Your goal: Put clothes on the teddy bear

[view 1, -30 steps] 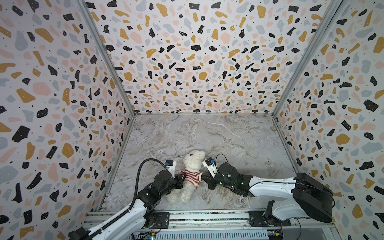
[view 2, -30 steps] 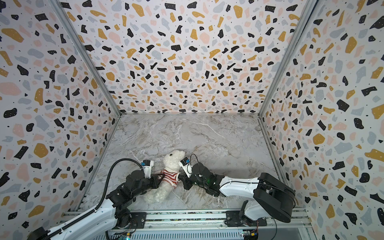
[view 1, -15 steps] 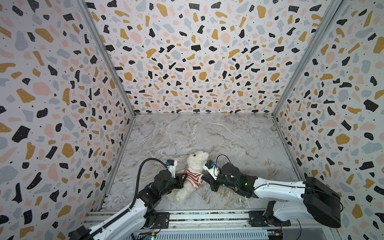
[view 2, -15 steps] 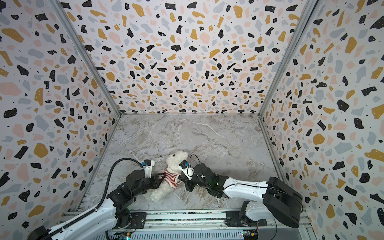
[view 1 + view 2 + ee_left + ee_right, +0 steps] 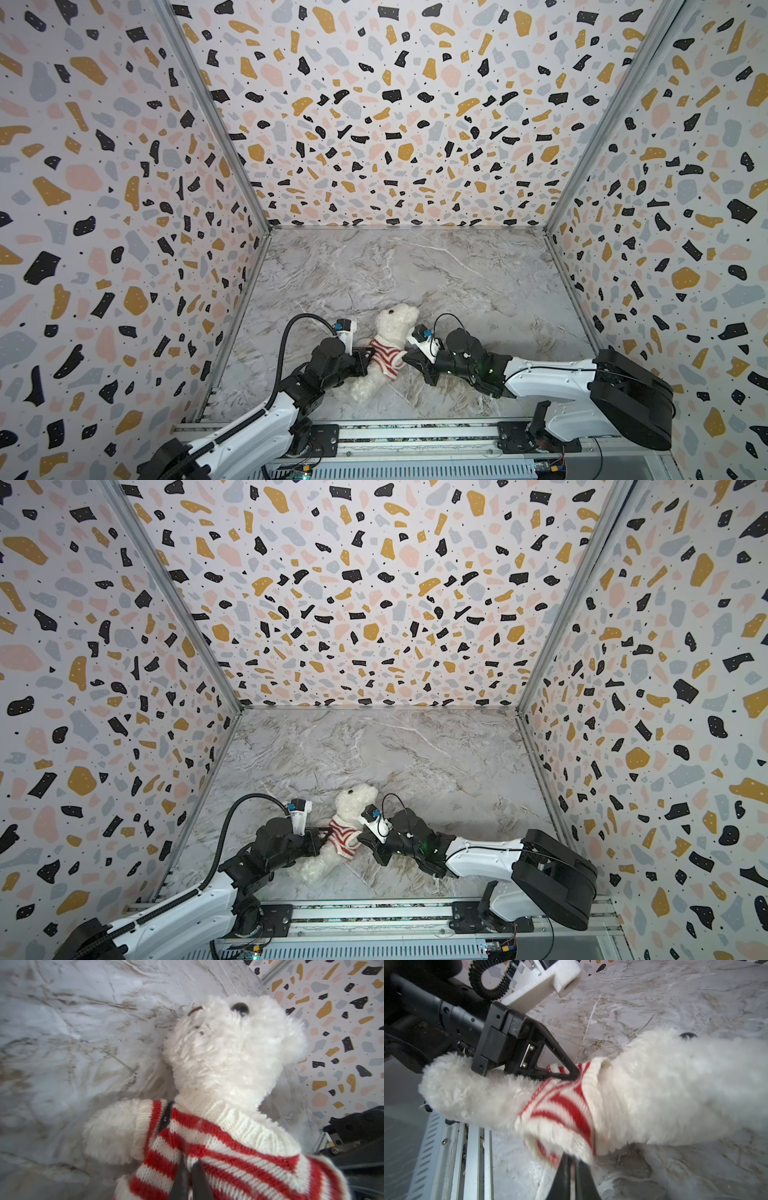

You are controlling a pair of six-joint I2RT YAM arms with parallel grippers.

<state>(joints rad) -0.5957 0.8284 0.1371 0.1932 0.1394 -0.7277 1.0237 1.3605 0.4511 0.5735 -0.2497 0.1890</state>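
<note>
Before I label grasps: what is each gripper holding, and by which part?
Left gripper pinches the sweater on its striped body beside a sleeve. Right gripper: tips at the lower hem; whether it grips cannot be told.

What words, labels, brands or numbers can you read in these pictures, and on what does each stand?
None readable. The teddy bear, its striped sweater, the marble table and the speckled walls bear no writing.
Any print on the electronics board at the front rail is too small to read.
</note>
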